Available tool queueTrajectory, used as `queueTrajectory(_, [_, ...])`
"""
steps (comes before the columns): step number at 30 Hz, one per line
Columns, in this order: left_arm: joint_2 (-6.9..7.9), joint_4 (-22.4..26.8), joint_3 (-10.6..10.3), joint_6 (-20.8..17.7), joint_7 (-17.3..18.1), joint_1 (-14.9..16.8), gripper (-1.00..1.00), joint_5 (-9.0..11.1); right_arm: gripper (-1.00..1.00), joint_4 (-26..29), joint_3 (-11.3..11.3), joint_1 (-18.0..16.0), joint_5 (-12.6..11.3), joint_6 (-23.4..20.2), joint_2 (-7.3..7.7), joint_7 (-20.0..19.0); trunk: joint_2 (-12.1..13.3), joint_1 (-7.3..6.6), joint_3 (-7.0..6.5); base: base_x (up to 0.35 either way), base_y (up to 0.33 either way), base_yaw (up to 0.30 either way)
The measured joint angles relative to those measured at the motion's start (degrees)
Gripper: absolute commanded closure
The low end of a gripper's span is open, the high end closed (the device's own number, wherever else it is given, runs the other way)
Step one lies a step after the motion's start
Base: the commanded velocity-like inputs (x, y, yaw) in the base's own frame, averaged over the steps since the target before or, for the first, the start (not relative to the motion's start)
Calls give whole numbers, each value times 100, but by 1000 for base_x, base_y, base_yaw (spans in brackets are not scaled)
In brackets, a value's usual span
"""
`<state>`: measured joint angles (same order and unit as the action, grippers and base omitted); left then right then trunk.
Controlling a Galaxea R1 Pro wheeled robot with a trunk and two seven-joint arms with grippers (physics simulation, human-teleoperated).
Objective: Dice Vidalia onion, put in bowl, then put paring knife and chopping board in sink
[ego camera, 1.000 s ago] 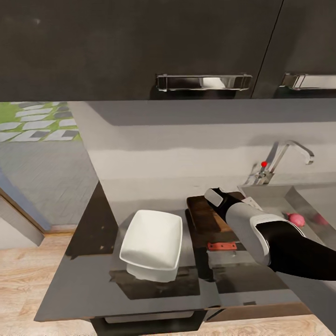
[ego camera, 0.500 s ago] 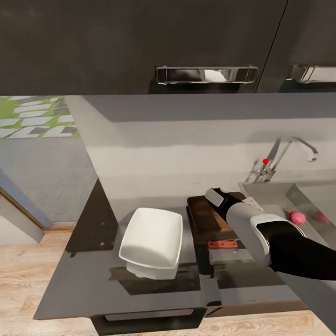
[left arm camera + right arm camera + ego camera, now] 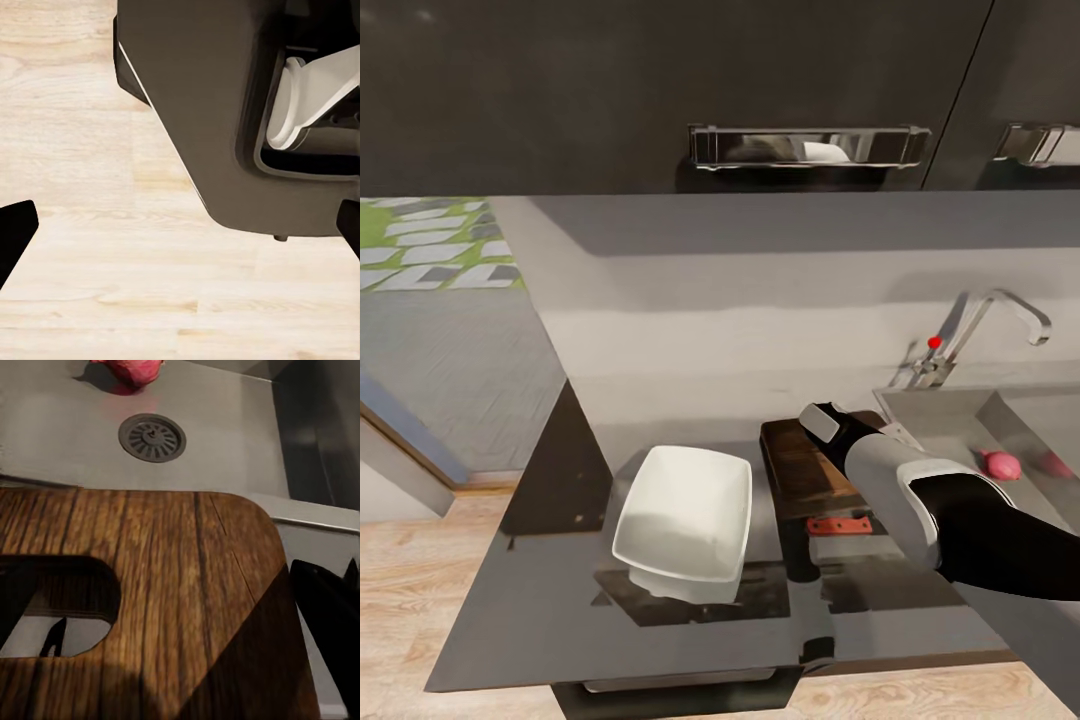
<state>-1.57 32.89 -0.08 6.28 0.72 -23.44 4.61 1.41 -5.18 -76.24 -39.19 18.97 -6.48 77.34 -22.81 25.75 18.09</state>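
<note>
At the lower right of the head view the right arm (image 3: 970, 530) enters the frame, black sleeve first, then a white forearm, stretched up and to the left so its wrist lies over the chopping board (image 3: 805, 465) near the frame's centre; the right jaws are hidden behind the wrist here, and I cannot tell whether they are parted or clenched. In the right wrist view a dark fingertip (image 3: 330, 607) stands at the lower right edge, just above the board's brown wood (image 3: 165, 585), whose slot hole (image 3: 56, 607) sits at the lower left of that frame. The left wrist view looks down on pale wooden floor (image 3: 97, 225) and part of the robot's dark body (image 3: 210, 112); two black fingertips (image 3: 15, 232) show at the opposite frame edges, well apart, so the left jaws are released and grasp nothing. Low in the head view, the dark glossy desk (image 3: 520, 600) carries the white bowl (image 3: 685, 512), left of centre, with the board just beside it to the right. The red-handled paring knife (image 3: 838, 524) lies at the near end of the board, close under the forearm. Farther right is the steel sink (image 3: 950, 410), and in its basin lies the pinkish Vidalia onion (image 3: 1001, 464), which the right wrist view shows beyond the round drain (image 3: 151, 436). Behind the sink rises the chrome tap (image 3: 1000, 315) with its red knob (image 3: 934, 342). Dark wall cabinets (image 3: 660, 90) with chrome handles fill the top of the frame.
</note>
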Motion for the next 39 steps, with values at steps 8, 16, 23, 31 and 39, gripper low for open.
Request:
queueTrajectory(8, [0, -11, 0, 1, 1, 0, -100, -4, 100, 0, 3, 6, -2, 2, 5, -156, 0, 0, 42, 0, 0, 0])
queueTrajectory(16, [0, -19, 0, 4, 2, 0, -100, -6, 100, 3, -23, 4, 34, 0, 7, -166, -4, -2, 77, 0, 0, 0])
queueTrajectory(23, [0, -28, 0, 2, 1, 0, -100, -1, 100, 44, -14, 3, 53, 9, 5, -171, -6, -3, 107, 0, 0, 0])
queueTrajectory(31, [0, -28, 1, 2, 1, -2, -100, -1, 100, 77, -13, 3, 55, 15, -2, -166, -6, -3, 122, 0, 0, 0])
queueTrajectory(39, [0, -28, 0, 2, 1, 0, -100, -3, 100, 67, -24, 5, 39, -18, -2, -173, -3, -1, 101, 0, 0, -24])
